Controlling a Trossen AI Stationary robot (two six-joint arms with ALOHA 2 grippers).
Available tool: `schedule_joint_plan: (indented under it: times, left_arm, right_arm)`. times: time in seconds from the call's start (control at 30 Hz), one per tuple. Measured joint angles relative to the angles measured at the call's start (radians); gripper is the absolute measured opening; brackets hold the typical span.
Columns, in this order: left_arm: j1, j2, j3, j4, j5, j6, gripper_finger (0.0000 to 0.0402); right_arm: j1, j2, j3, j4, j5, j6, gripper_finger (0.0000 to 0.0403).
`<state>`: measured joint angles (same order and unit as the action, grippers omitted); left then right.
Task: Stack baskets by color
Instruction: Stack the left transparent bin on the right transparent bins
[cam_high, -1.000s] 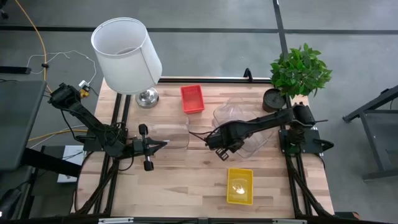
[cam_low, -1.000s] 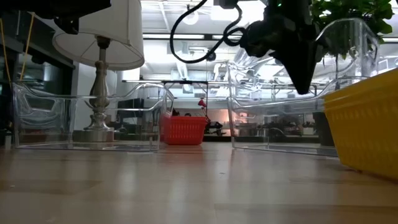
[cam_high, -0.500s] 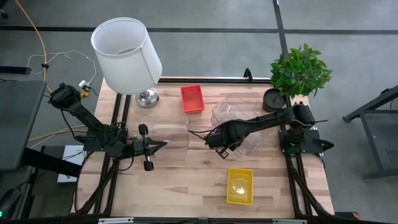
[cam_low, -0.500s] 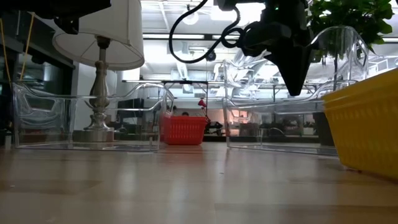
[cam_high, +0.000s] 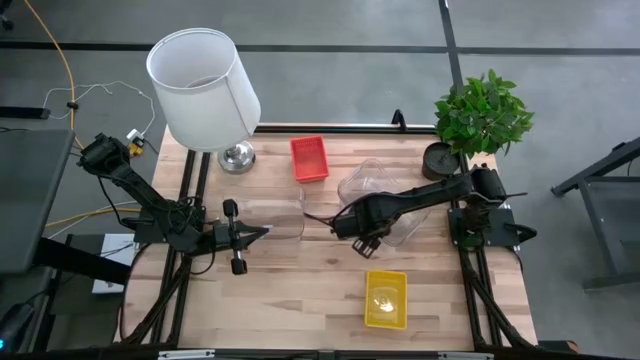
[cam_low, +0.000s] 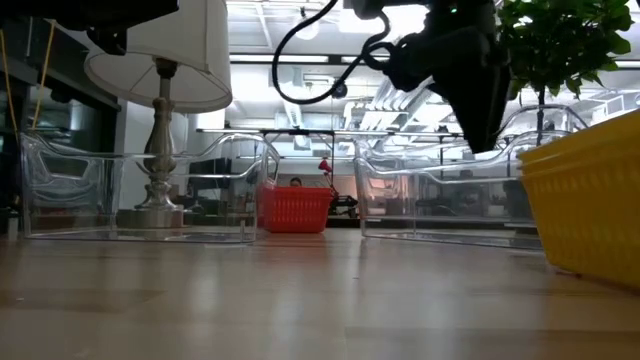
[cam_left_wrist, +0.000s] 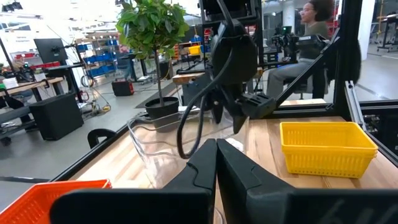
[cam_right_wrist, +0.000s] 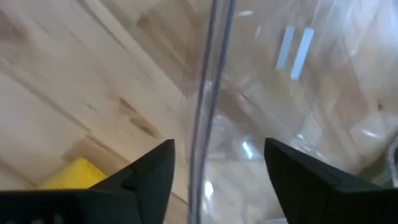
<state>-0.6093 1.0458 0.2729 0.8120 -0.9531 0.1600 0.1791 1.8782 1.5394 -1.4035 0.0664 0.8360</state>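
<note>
Near the middle of the tabletop (cam_high: 300, 290), the right gripper (cam_high: 362, 232) hangs over the near wall of a clear bin (cam_high: 385, 205), its fingers (cam_right_wrist: 146, 177) apart with the bin's rim between them. The left gripper (cam_high: 262, 232), fingers together, points at a second clear bin (cam_high: 275, 218). A red basket (cam_high: 309, 158) sits by the lamp (cam_high: 203, 90); a yellow basket (cam_high: 386, 297) lies near the front edge.

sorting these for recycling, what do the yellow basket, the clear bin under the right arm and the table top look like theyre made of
Yellow basket: looks like opaque moulded plastic, matte, its sides a fine perforated grid.
Clear bin: likely hard transparent plastic, glossy; the room shows through its walls and the rims catch highlights.
Table top: seems light wood, planks with visible grain and seams, a smooth, slightly reflective finish.
</note>
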Motion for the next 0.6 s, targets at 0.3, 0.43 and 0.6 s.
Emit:
schedule_joint_plan:
  times: [0.3, 0.43, 0.6]
  left_arm:
    - [0.0, 0.0, 0.0, 0.0, 0.0, 0.0, 0.0]
    - [0.0, 0.0, 0.0, 0.0, 0.0, -0.001, 0.0]
    - [-0.001, 0.0, 0.0, -0.001, 0.011, -0.026, 0.0]
  right_arm:
    - [0.061, -0.06, 0.0, -0.102, 0.093, -0.051, 0.0248]
    - [0.135, -0.142, 0.0, -0.102, 0.197, -0.051, 0.0248]
    - [0.274, -0.239, 0.0, -0.092, 0.403, 0.02, 0.0248]
